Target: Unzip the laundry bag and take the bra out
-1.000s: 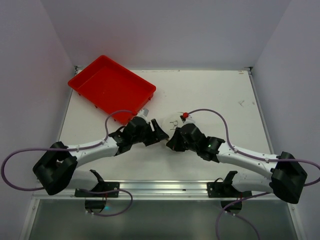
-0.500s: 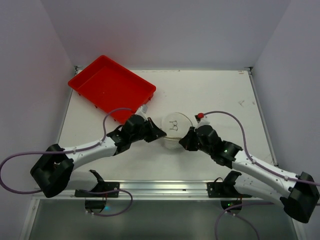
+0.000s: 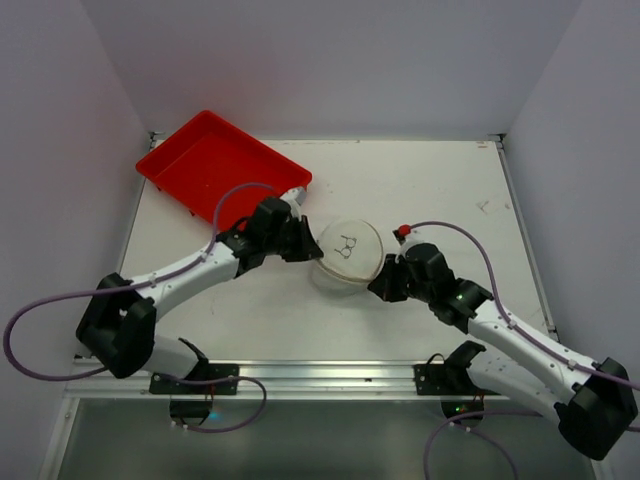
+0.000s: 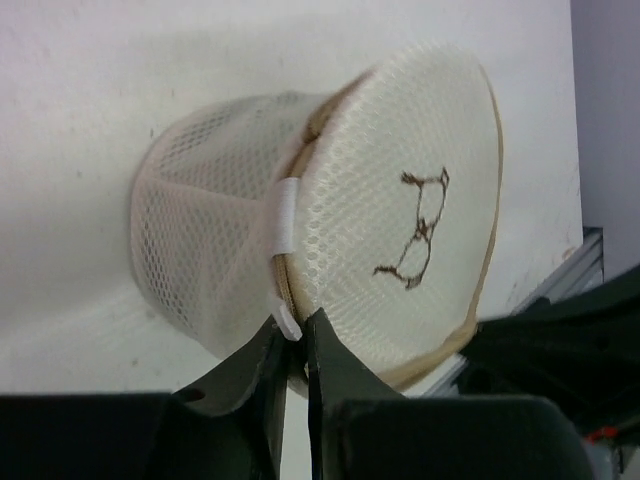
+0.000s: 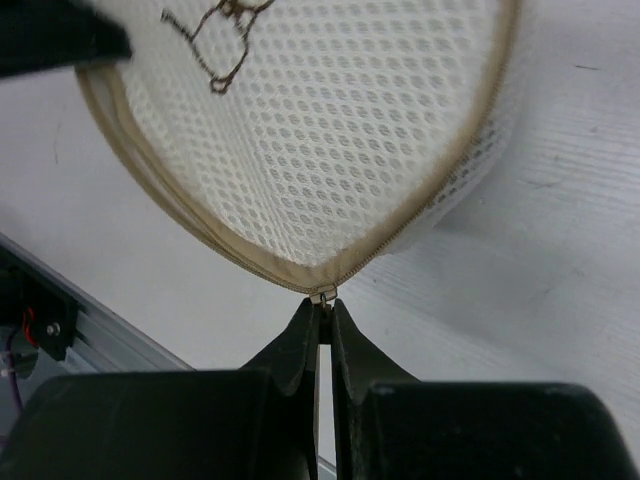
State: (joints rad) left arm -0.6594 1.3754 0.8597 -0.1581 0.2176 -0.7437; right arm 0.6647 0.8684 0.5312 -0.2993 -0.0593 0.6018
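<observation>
- The laundry bag [image 3: 345,255] lies in the middle of the table [image 3: 440,190], between the two grippers and just beside the near corner of the red tray [image 3: 225,175]. It is tipped, so the round face with the small bra drawing is raised and tilted.
- The zip around the rim looks partly open between the two grippers; the bra inside is not visible.
- The right gripper [image 5: 322,315] has its jaws almost together on the zipper pull [image 5: 321,296] at the bag's near edge.
- The left gripper [image 4: 296,335] is closed to a narrow gap and pinches the lower end of the white tab [image 4: 285,215] on the opposite side.
- Risk, in my judgement: the pull is small, so it can slip out when the right arm draws it along the curved rim.
- If the tab escapes from the left jaws, the light bag will probably follow the right arm and the zip will not open further.
- The soft wall can also fold and jam the slider.
</observation>
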